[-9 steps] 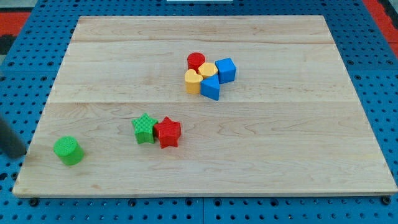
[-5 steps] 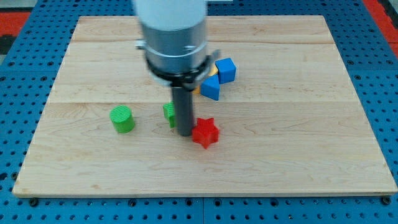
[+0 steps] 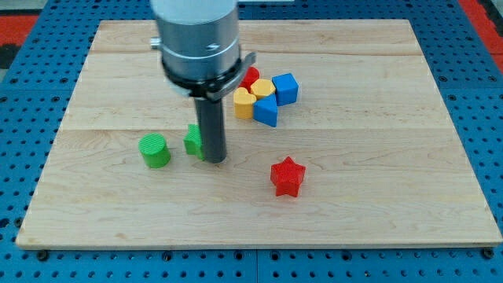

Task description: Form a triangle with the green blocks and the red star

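Red star [image 3: 288, 176] sits alone on the counter [image 3: 377, 204], toward the view's bottom and right of centre, well apart from both green blocks. Green cylinder [image 3: 155, 151] stands at the view's left; the second green block [image 3: 192, 140] is just to its right, largely hidden behind the rod, so you cannot confirm its shape. Note that there is no hand on this rig, hence nothing open, closed or gripping: the arm ends in a dark rod, and your tip [image 3: 215, 161] rests on the counter touching or nearly touching the right side of that hidden green block. Judgement: this contact side suits a push toward the view's left or top, which would set the spacing between the two greens. As they lie, the three task pieces already mark a shallow triangle, the greens close together along one short side and the star as the far corner; you may judge it too flat. Cluster at the view's upper middle, namely red cylinder [image 3: 251, 78], two yellow blocks [image 3: 262, 88] [image 3: 244, 103], blue cube [image 3: 286, 88] and blue block [image 3: 267, 111], lies apart from the work and needs no disturbance.
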Controlling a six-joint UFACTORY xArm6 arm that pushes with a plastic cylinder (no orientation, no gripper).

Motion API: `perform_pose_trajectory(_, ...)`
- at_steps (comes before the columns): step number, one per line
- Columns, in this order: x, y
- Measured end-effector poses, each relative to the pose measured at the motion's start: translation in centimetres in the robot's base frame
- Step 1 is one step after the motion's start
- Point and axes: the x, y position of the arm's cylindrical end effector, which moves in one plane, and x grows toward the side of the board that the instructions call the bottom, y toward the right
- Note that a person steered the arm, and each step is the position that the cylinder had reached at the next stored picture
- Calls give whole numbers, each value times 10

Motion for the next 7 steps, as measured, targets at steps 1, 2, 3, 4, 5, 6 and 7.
perform_pose_trajectory(1,8,-47)
perform_pose_trajectory(2,-35,-35)
perform_pose_trajectory(3,-43,23)
perform_pose_trajectory(4,-14,-5)
perform_pose_trajectory(5,15,-40)
perform_pose_trajectory(6,13,-50)
perform_pose_trajectory(7,11,-82)
